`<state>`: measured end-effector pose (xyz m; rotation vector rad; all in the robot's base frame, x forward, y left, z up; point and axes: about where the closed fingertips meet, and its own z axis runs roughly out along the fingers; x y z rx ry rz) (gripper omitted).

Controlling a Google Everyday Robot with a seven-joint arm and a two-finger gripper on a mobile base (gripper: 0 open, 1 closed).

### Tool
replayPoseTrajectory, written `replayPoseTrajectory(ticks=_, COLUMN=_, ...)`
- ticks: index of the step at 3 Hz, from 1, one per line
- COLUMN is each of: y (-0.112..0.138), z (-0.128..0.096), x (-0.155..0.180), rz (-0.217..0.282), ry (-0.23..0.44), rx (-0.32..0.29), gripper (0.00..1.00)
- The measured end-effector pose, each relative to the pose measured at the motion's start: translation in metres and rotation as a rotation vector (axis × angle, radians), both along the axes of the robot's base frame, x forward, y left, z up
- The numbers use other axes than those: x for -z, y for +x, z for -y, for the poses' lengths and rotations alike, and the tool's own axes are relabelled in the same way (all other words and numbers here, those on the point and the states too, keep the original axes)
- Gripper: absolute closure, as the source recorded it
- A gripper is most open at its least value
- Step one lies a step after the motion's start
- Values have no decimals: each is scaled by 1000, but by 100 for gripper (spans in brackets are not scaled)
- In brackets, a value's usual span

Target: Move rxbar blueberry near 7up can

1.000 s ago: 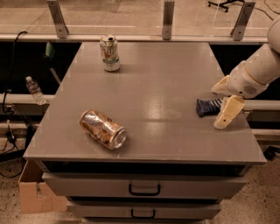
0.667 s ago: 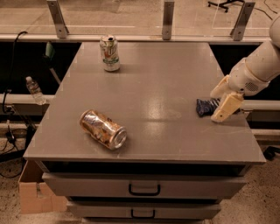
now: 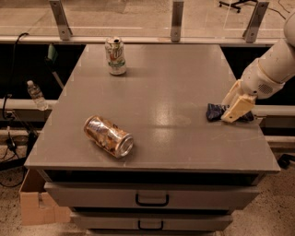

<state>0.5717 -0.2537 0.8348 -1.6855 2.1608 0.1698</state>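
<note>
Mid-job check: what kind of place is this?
Probably a lab or office test area: a grey drawer cabinet serves as worktable, with a cardboard box on the floor and a wheeled chair base behind. The gripper is at the snack bar, right edge.

gripper (image 3: 233, 109) seen low at right edge of table (image 3: 175, 92) | rxbar blueberry (image 3: 214, 112) apparently touched | 7up can (image 3: 115, 56) stood upright at far left, well apart

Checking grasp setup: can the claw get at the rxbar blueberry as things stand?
Probably yes. The claw is low near the right edge of the table, against the rxbar blueberry, nothing between them. The 7up can and the tipped orange-gold can are far away.
</note>
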Motion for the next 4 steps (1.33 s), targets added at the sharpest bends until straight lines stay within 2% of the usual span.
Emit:
replayPoseTrajectory(ticks=1, y=7, z=-8, x=-21, rz=19, ry=40, rx=2, gripper=100)
replayPoseTrajectory(ticks=2, y=16, z=-5, x=-78, rz=100, ry=122, rx=32, gripper=100)
replayPoseTrajectory(ticks=3, y=16, z=-5, x=-78, rz=100, ry=122, rx=32, gripper=100)
replayPoseTrajectory(ticks=4, y=21, z=-17, x=-74, rz=91, ry=128, rx=16, gripper=100)
